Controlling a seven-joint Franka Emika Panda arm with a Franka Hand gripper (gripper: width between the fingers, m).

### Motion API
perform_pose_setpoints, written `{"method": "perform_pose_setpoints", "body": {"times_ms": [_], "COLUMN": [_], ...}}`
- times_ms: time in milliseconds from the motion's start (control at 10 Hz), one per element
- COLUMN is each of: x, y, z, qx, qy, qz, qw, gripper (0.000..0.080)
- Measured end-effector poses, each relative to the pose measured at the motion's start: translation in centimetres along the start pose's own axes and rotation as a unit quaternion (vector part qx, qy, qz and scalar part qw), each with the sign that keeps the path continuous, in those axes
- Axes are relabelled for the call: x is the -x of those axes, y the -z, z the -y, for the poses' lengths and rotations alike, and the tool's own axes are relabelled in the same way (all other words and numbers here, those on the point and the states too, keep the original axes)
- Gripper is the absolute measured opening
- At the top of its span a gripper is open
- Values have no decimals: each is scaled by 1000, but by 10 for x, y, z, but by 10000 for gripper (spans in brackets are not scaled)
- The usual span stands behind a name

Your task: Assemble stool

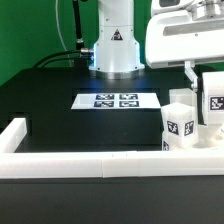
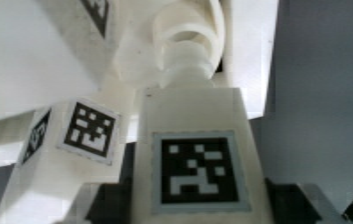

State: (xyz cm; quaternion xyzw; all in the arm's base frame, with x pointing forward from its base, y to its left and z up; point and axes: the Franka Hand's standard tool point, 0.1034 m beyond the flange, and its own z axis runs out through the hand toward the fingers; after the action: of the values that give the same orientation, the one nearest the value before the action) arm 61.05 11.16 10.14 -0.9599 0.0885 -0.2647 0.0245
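- Stool parts of white plastic with black-and-white square tags sit at the exterior view's right, near the long white border rail [image 1: 80, 160] that runs along the near edge of the black table [image 1: 60, 100].
- I see one small blocky white leg [image 1: 179, 123] standing upright just behind the rail, its tag facing the camera.
- I see a second blocky white leg [image 1: 211, 100] beside it, higher up, under the arm's white two-finger gripper [image 1: 203, 72].
- On my wrist view a tagged leg [image 2: 194, 150] fills the frame between the dark fingertips [image 2: 102, 203]; the gripper looks clenched on that leg.
- Another tagged white part [image 2: 88, 128] sits just beside it; I cannot tell whether they touch.
- I see the flat white marker board [image 1: 116, 100] lying mid-table before the robot base [image 1: 115, 45].
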Motion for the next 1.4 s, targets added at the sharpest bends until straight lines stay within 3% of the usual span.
{"method": "perform_pose_setpoints", "body": {"times_ms": [500, 900, 1300, 1400], "x": [10, 14, 14, 14], "y": [-12, -11, -11, -11], "z": [6, 7, 6, 6], "qx": [3, 14, 14, 14], "qy": [0, -17, -19, -19], "qz": [7, -4, -4, -4], "qw": [1000, 1000, 1000, 1000], "gripper": [337, 337, 337, 425]}}
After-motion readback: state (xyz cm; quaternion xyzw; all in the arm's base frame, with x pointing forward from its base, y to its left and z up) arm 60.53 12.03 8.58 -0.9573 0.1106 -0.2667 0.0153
